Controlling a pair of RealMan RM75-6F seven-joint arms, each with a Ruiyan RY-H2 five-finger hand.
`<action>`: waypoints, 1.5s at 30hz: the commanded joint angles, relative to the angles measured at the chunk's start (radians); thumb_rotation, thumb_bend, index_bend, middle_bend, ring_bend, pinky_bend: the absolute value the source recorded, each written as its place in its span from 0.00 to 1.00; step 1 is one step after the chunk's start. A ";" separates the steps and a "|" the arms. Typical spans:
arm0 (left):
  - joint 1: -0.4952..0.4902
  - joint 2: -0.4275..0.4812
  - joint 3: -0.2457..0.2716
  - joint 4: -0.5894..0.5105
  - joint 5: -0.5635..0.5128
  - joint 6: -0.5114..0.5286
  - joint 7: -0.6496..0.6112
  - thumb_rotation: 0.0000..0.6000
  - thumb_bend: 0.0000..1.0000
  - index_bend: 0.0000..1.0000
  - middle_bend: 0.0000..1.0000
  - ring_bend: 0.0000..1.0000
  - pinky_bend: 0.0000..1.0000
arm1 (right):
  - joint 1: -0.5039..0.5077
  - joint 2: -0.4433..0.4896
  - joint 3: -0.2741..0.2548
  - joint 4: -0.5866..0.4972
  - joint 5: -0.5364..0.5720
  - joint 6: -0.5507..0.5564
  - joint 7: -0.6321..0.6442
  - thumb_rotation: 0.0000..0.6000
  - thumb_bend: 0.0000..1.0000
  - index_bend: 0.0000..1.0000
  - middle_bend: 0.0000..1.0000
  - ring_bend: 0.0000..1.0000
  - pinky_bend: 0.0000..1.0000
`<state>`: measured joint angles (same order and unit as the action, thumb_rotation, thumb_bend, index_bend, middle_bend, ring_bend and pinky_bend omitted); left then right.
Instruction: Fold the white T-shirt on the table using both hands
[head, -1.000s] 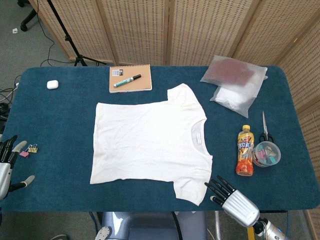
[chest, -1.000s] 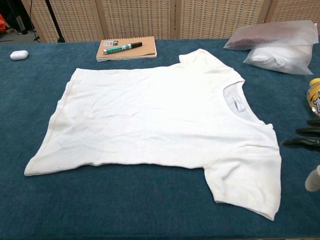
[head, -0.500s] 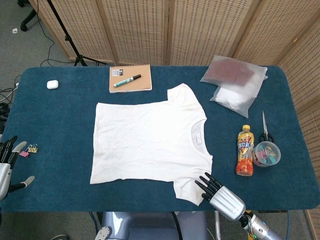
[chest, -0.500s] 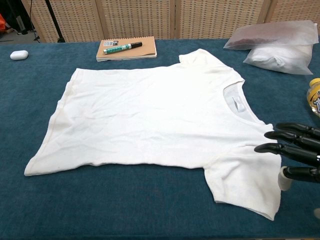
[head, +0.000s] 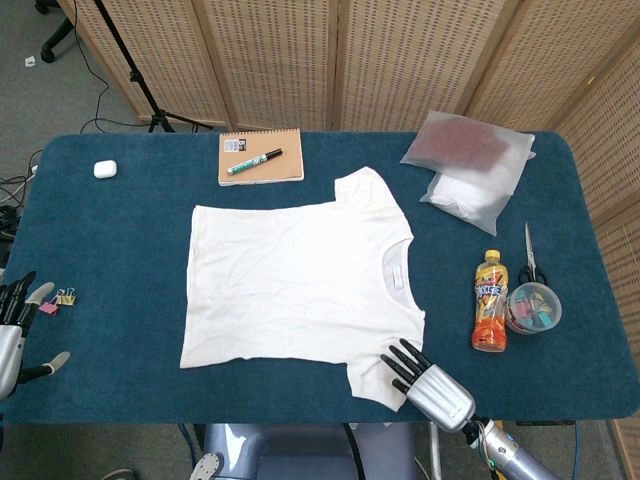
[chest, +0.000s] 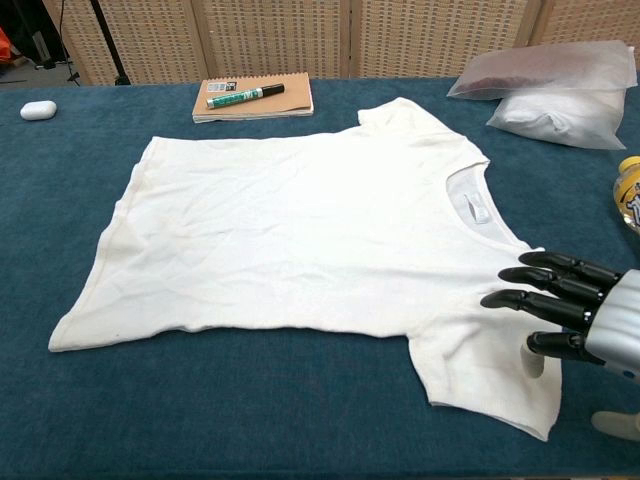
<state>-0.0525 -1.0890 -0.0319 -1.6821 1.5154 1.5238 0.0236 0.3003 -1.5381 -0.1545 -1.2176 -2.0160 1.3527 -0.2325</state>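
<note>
The white T-shirt (head: 300, 280) lies flat on the blue table, collar toward the right, hem at the left; in the chest view the T-shirt (chest: 300, 230) fills the middle. My right hand (head: 425, 382) is down low over the near sleeve at the front edge, fingers spread and holding nothing; the chest view shows the right hand (chest: 570, 305) over the sleeve's right side. Whether it touches the cloth I cannot tell. My left hand (head: 15, 325) stays at the table's far left edge, fingers apart, empty, well away from the shirt.
A notebook (head: 260, 156) with a green marker (head: 253, 161) lies behind the shirt. Two plastic bags (head: 470, 170) sit back right. A drink bottle (head: 489, 300), a tub of clips (head: 533, 307) and scissors (head: 528, 255) stand right. Small clips (head: 58, 300) lie left; a white case (head: 105, 169) back left.
My right hand has moved leftward from beyond the table's front right onto the area over the near sleeve. The left hand and the shirt have not moved.
</note>
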 joint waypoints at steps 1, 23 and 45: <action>-0.001 0.000 0.000 0.000 -0.001 -0.002 0.001 1.00 0.00 0.00 0.00 0.00 0.00 | 0.005 -0.010 0.001 -0.004 0.005 -0.003 -0.001 1.00 0.16 0.44 0.14 0.00 0.00; -0.005 -0.002 -0.003 0.001 -0.012 -0.012 0.003 1.00 0.00 0.00 0.00 0.00 0.00 | 0.045 -0.077 0.014 -0.017 0.066 -0.034 0.008 1.00 0.56 0.46 0.16 0.00 0.00; -0.007 -0.007 -0.003 0.001 -0.017 -0.019 0.012 1.00 0.00 0.00 0.00 0.00 0.00 | 0.067 -0.124 0.024 0.021 0.090 0.005 0.064 1.00 0.64 0.56 0.19 0.00 0.00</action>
<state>-0.0597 -1.0960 -0.0343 -1.6808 1.4982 1.5049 0.0363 0.3649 -1.6603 -0.1332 -1.1929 -1.9291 1.3607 -0.1659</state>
